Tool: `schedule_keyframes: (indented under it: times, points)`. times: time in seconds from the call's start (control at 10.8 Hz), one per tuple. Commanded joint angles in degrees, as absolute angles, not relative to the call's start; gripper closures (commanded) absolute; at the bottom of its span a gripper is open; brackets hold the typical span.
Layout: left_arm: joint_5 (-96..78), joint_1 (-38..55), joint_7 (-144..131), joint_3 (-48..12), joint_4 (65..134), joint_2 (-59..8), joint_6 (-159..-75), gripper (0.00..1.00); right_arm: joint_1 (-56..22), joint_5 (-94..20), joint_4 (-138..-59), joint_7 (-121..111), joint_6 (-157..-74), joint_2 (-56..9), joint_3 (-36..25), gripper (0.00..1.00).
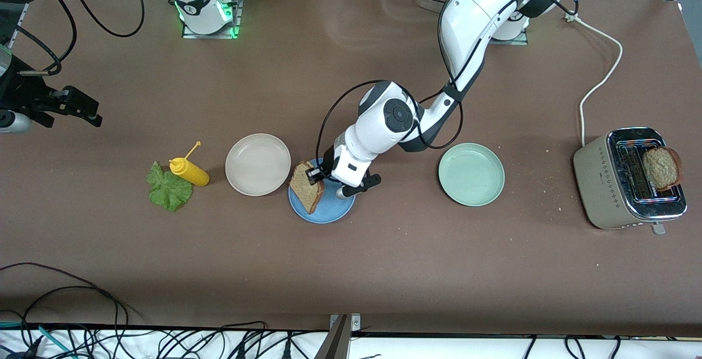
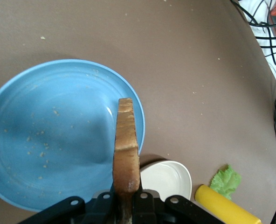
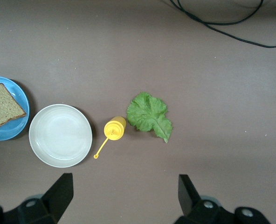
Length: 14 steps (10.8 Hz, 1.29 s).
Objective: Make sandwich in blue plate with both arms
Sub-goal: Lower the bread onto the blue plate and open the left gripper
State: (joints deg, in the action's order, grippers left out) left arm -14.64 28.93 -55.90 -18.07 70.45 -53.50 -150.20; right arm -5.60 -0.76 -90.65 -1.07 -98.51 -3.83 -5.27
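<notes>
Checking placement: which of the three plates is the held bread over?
The blue plate, between the beige plate and mint plate; both others are bare.

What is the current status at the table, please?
Left gripper shut on bread slice over blue plate. Right gripper open, waiting. Nothing in the way.

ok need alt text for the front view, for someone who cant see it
The left end effector holds a toast slice over the blue plate, between a beige plate and a mint-green plate. A lettuce leaf and yellow bottle lie toward the right arm's end; a toaster holds more bread. The right end effector waits, open.
</notes>
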Motion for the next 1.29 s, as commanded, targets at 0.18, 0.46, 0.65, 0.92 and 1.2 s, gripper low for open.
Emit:
schedule_keyframes:
  times: [0.18, 0.46, 0.65, 0.92, 1.2]
  points:
    - [-15.5, 32.1, -54.7, -14.8, 67.8, -55.9, -150.9, 1.00, -5.7, -0.8, -90.4, -1.1, -98.2, -3.6, -5.4, 0.00]
    - [-15.6, 32.2, -54.8, -14.8, 67.4, -56.4, -150.8, 1.00, -5.7, -0.8, -90.4, -1.1, -98.2, -3.6, -5.4, 0.00]
    - [-15.8, 31.6, -55.5, -14.9, 67.6, -55.9, -150.7, 0.74, -5.7, -0.8, -90.4, -1.1, -98.2, -3.6, -5.4, 0.00]
    - [-15.4, 31.4, -55.6, -14.8, 68.1, -55.2, -150.3, 0.12, -5.7, -0.8, -90.4, -1.1, -98.3, -3.6, -5.4, 0.00]
    - [-15.2, 29.2, -55.6, -14.7, 68.9, -53.1, -142.5, 0.00, -5.7, -1.0, -90.4, -1.1, -98.3, -3.6, -5.4, 0.00]
